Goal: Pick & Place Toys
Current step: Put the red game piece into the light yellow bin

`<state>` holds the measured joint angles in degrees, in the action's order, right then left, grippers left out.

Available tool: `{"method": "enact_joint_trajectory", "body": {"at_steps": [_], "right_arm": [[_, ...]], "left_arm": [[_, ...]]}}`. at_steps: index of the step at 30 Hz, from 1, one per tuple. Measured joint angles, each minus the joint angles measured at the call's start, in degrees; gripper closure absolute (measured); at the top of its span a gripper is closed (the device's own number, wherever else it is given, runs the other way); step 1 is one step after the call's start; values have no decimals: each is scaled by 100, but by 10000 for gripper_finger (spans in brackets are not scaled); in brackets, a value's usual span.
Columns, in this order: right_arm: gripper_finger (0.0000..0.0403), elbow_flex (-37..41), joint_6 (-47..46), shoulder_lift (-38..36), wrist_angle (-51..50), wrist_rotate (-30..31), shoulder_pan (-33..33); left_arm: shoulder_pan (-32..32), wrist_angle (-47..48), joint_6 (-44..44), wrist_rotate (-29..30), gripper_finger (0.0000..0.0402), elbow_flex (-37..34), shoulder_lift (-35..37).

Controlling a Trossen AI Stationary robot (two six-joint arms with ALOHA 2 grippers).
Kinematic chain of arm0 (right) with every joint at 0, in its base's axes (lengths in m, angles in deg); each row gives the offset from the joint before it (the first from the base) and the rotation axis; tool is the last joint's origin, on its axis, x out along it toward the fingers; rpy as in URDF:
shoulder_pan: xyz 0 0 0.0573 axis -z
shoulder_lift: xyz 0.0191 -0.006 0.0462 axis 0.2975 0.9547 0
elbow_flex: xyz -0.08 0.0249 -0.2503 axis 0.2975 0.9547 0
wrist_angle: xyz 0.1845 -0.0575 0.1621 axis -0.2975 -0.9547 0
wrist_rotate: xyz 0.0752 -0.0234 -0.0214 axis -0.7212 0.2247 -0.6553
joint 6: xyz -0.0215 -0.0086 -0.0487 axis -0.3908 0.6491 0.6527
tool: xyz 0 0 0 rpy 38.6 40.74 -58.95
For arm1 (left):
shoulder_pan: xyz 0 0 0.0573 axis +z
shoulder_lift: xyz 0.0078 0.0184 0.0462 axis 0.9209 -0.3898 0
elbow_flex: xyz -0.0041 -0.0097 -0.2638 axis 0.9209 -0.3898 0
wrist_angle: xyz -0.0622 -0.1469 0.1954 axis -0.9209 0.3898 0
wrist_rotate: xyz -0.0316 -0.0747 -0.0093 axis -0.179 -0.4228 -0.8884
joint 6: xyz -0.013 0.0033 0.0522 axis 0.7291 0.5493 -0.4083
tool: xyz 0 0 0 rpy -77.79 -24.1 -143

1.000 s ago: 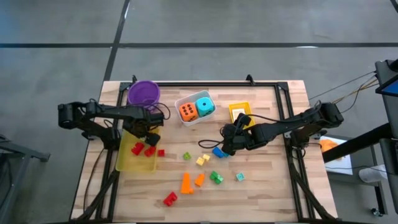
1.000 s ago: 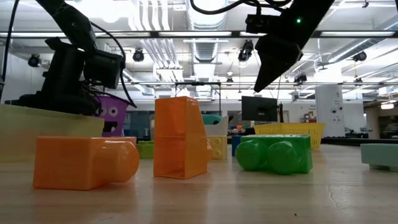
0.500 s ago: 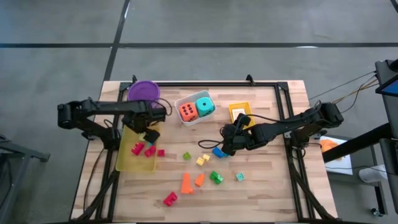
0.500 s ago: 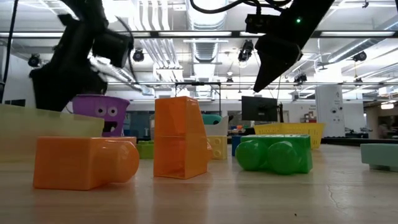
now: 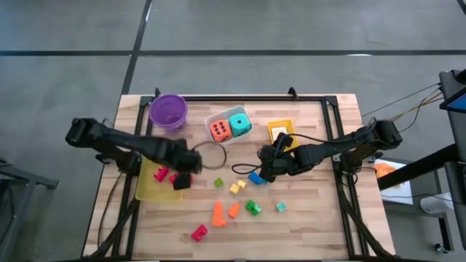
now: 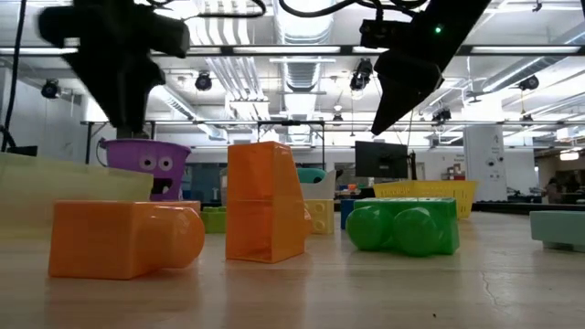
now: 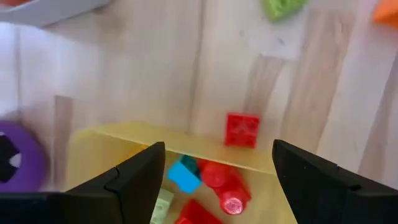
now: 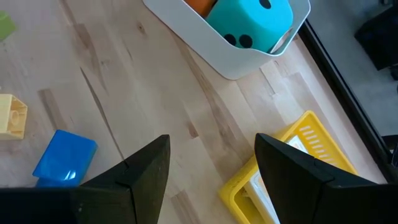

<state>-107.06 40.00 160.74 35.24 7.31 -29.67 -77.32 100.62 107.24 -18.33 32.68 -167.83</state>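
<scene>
Small bright blocks lie scattered on the wooden table: green [image 5: 218,182], yellow [image 5: 237,187], blue [image 5: 255,177], orange [image 5: 217,213] and red [image 5: 198,232]. More blocks, red [image 7: 222,186] and blue [image 7: 184,175], lie in the yellow tray [image 5: 149,188]. My left gripper [image 5: 182,179] hangs open and empty over that tray's right edge; a red block [image 7: 242,130] lies on the table just outside it. My right gripper [image 5: 266,170] is open and empty above the table, beside the blue block [image 8: 64,155]. An orange die [image 5: 218,130] and a teal die [image 5: 240,124] sit in the white tray.
A purple bowl [image 5: 168,110] stands at the far left. The white tray [image 5: 215,140] stands at the far middle, with a small yellow tray [image 5: 279,128] holding cards to its right. A black frame [image 5: 240,98] runs along the far edge. A loop of my left arm's cable hangs near the white tray.
My left gripper has swung from near the purple bowl toward the table's right and near edges, and now hangs over the yellow tray's right edge. My right arm has kept still, and no block has moved.
</scene>
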Motion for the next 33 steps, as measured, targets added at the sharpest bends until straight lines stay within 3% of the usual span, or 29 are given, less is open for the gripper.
{"method": "enact_joint_trajectory", "body": {"at_steps": [6, 14, 17, 33], "right_arm": [[170, 0, 0, 0, 49, 0, 0], [170, 0, 22, 0, 68, 0, 0], [170, 0, 22, 0, 65, -2, 0], [170, 0, 46, 0, 59, -8, 0]], "left_arm": [[-214, 131, 371, -64, 105, 94, -582], [-227, 755, -812, -182, 105, 784, -1893], [-262, 743, -1127, -533, 105, 955, -2218], [-111, 437, -1011, -736, 105, 1005, -2664]]}}
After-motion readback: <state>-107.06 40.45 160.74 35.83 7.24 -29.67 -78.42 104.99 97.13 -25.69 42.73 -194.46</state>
